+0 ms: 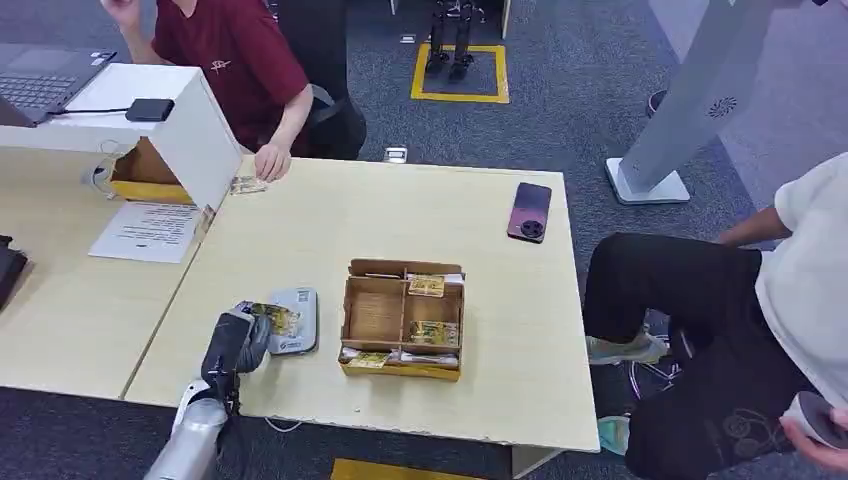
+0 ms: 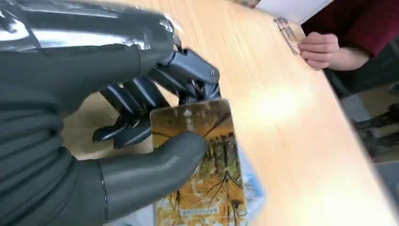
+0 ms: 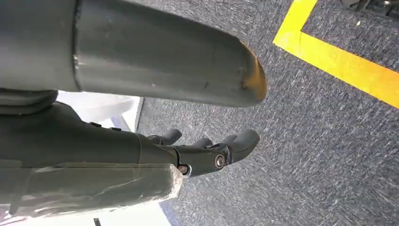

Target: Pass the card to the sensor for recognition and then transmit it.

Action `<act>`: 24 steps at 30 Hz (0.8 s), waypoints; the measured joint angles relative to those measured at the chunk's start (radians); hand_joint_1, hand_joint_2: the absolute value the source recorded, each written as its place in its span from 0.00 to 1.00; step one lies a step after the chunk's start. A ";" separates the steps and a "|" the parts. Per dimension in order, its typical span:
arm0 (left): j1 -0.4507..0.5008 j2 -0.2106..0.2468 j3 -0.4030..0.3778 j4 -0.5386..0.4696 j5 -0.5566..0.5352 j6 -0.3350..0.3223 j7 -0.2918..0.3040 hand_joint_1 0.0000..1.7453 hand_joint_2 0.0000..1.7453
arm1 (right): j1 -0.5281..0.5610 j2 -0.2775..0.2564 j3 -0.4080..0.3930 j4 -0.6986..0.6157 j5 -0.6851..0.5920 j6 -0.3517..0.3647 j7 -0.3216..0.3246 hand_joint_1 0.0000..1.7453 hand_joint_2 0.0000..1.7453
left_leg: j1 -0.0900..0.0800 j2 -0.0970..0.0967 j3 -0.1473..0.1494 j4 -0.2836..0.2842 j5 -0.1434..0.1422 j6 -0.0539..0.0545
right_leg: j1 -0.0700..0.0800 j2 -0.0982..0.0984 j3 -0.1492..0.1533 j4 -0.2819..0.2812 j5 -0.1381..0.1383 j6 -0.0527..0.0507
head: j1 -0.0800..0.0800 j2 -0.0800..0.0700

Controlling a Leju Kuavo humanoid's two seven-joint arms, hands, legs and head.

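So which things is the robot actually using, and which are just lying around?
Using:
card, held in the left hand
sensor, the grey pad under the card
box of more cards

Lying about:
phone
laptop
paper
right hand, hanging over the carpet

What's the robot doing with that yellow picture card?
The robot's left hand pinches a yellow card with a tree picture right above the small grey sensor pad on the pale wooden table. More cards sit in the brown cardboard box beside it. The right hand hangs open above the carpet. A person in a red shirt sits across the table.
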 joint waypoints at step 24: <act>-0.134 -0.055 0.149 -0.114 0.303 -0.038 0.004 1.00 1.00 | -0.002 0.000 0.021 0.000 0.002 0.011 0.002 0.00 0.00 | 0.000 0.000 0.000 0.000 0.001 0.001 | 0.000 0.000 -0.001 0.000 0.001 0.000 | 0.000 0.000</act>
